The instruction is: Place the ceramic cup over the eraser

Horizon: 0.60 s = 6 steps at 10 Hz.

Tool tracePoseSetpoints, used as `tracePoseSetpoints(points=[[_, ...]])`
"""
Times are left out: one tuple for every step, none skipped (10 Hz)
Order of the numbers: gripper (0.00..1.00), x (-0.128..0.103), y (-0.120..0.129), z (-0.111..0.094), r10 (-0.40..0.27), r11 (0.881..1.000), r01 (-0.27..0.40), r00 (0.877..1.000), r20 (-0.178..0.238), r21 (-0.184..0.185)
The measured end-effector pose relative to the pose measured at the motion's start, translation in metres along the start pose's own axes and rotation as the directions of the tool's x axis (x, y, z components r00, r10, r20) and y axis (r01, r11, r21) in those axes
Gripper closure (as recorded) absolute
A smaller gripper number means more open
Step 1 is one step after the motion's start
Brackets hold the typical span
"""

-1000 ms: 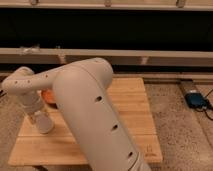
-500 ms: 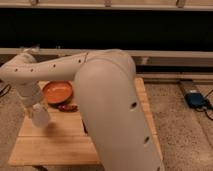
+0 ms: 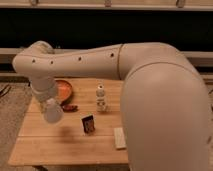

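Note:
The ceramic cup (image 3: 54, 115) is plain white and tapered. It hangs at the end of my arm, above the left part of the wooden table (image 3: 60, 147), with a faint shadow below it. My gripper (image 3: 50, 106) is at the cup's top, mostly hidden by the wrist, and holds the cup off the table. The eraser (image 3: 88, 124) is a small dark block with a brownish patch. It stands upright on the table, to the right of the cup and lower in the view.
A small white capped bottle (image 3: 101, 98) stands behind the eraser. An orange bowl (image 3: 65, 89) sits at the back left with a small reddish object (image 3: 70, 107) in front of it. A pale flat block (image 3: 119, 138) lies near the front right. My big arm covers the table's right side.
My arm has swung up and away from the table's middle, uncovering the eraser, bottle and pale block. The cup has moved right from the table's left edge, toward the eraser.

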Motion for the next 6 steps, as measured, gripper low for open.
tracePoseSetpoints(points=[[1.0,0.008,-0.019,-0.011,0.018,1.0,-0.019,1.0,0.009,0.014],[1.0,0.015,-0.041,-0.018,0.047,0.998,-0.047,0.999,0.002,0.042],[1.0,0.021,-0.056,-0.022,0.07,0.995,-0.069,0.998,-0.006,0.065],[1.0,0.024,-0.064,-0.023,0.087,0.993,-0.086,0.996,-0.008,0.076],[1.0,0.034,-0.08,-0.025,0.12,0.988,-0.118,0.993,-0.014,0.096],[1.0,0.043,-0.094,-0.026,0.146,0.984,-0.143,0.989,-0.019,0.109]])
